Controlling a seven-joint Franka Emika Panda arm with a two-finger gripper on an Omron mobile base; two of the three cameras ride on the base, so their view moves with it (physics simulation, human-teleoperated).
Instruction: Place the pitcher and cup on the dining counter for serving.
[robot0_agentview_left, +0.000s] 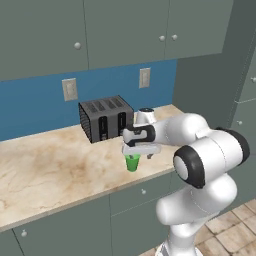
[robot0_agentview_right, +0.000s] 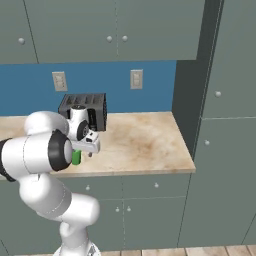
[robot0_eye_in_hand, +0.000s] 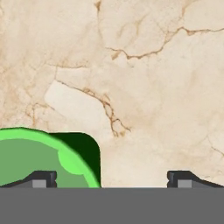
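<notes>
- The gripper (robot0_eye_in_hand: 112, 179) hangs just above the cup (robot0_agentview_left: 132, 162), pointing straight down at the marble counter (robot0_agentview_left: 55, 165); its jaws stand spread as wide as they go and hold nothing.
- In the hand view the cup's green rim (robot0_eye_in_hand: 48, 148) sits at the lower left, with one fingertip (robot0_eye_in_hand: 41, 178) over its mouth and the other over bare marble — so the hand is off-centre from the cup, already straddling its wall.
- The cup stands upright near the front edge of this marble counter, apart from the toaster (robot0_agentview_left: 106, 118) behind it against the blue wall.
- Farther back are two wall outlets and grey-green upper cabinets (robot0_agentview_left: 125, 30).
- My read on progress: nothing is delivered yet. The cup is on the toaster counter, not on a dining counter, and it is not grasped.
- What is left, as I judge it — close the jaws on the cup's wall, lift, carry it across, then do the same for the pitcher, which I cannot place from here.
</notes>
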